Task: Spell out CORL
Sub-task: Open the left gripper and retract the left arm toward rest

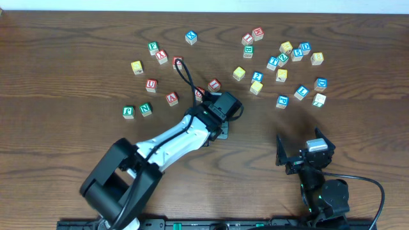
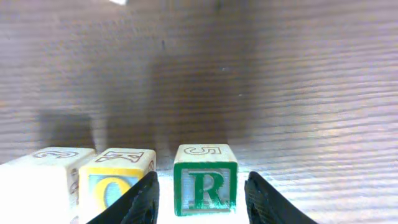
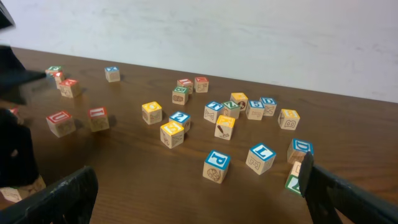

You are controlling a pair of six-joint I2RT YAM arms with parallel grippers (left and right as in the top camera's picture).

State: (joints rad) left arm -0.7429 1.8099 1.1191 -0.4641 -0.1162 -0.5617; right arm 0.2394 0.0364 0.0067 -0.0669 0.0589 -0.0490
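Note:
In the left wrist view the green R cube (image 2: 205,185) stands on the table between the open fingers of my left gripper (image 2: 202,200), with a gap on each side. Just left of it stands a yellow O cube (image 2: 115,182). Beside that is a pale, washed-out cube (image 2: 37,180) whose letter I cannot read. In the overhead view my left arm (image 1: 220,114) hides this row. The blue L cube (image 3: 262,157) lies loose at the right (image 1: 301,92). My right gripper (image 3: 196,186) is open and empty near the front edge (image 1: 299,150).
Several loose letter cubes lie scattered at the back right (image 1: 281,61) and back left (image 1: 150,83), with red-lettered ones (image 1: 215,84) just beyond my left gripper. A blue P cube (image 3: 216,167) sits beside the L. A black cable (image 1: 185,73) loops over the left arm.

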